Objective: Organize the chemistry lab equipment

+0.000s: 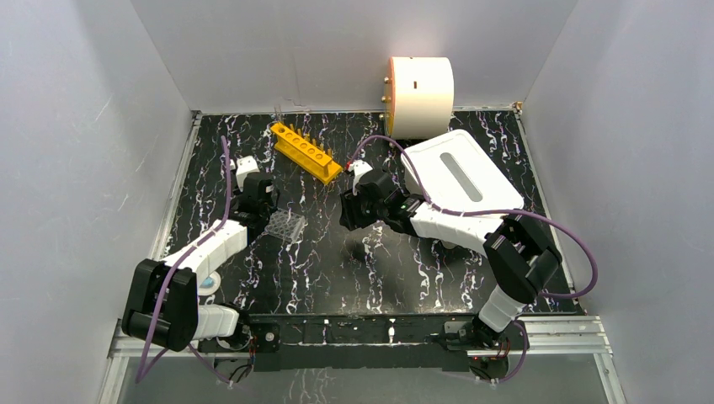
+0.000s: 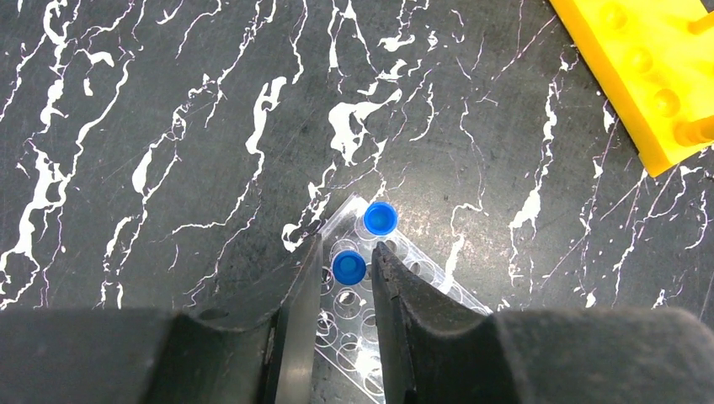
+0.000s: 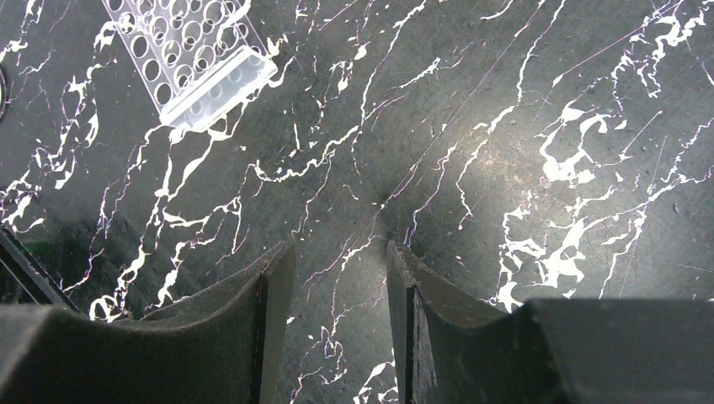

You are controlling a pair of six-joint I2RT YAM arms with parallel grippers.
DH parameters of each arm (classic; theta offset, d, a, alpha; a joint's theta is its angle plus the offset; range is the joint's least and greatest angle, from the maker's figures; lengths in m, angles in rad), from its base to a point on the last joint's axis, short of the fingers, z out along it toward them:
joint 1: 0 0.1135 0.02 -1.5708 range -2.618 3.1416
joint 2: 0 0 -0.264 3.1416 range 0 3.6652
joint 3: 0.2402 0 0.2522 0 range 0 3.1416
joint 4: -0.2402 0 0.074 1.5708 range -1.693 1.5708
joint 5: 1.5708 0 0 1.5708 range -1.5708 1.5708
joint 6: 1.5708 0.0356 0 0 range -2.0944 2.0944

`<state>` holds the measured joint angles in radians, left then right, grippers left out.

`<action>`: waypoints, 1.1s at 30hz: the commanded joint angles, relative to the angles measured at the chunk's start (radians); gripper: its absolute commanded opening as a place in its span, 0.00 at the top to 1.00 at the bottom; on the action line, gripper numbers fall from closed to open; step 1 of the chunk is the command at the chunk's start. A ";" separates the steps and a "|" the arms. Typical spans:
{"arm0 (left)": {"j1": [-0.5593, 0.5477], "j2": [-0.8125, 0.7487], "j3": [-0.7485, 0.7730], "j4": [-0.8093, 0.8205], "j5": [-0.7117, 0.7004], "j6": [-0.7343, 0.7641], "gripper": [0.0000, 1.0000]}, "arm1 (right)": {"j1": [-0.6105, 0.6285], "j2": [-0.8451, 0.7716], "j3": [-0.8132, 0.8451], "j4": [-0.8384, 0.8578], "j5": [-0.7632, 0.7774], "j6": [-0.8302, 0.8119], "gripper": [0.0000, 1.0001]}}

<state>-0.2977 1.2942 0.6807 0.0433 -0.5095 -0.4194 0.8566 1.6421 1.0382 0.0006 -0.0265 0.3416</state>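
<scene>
A: Where's the vial [image 2: 349, 267]?
B: Upright in a plate [image 2: 425, 273] well, right between the fingers of the left gripper [image 2: 347, 242]; a 2nd vial [image 2: 380, 218] stands just beyond, toward the rack [image 2: 648, 76]
A: Gripped?
B: No, fingers barely parted, a sliver clear each side of the cap
A: The right gripper [image 3: 338, 245]?
B: Well apart over the table [image 3: 547, 84], about half open, holding nothing

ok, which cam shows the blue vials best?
Left wrist: both blue vials close up from above, standing in the clear plate. Top view shows only the plate, no caps discernible. Right wrist shows just the plate's end, no vials.
</scene>
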 commanded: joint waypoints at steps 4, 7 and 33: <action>-0.004 -0.086 0.093 -0.134 -0.038 -0.005 0.62 | -0.008 -0.024 0.056 0.010 0.010 0.002 0.47; -0.004 -0.137 0.164 -0.248 -0.033 -0.009 0.50 | -0.008 -0.048 0.072 -0.041 0.045 0.002 0.46; -0.004 -0.541 0.717 -1.084 0.029 -0.125 0.02 | -0.013 -0.929 0.114 -0.611 0.800 0.045 0.01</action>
<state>-0.2977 0.7460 1.3186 -0.9203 -0.4374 -0.5751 0.8452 0.8055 1.1599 -0.6212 0.6540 0.4091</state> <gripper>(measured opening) 0.983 0.984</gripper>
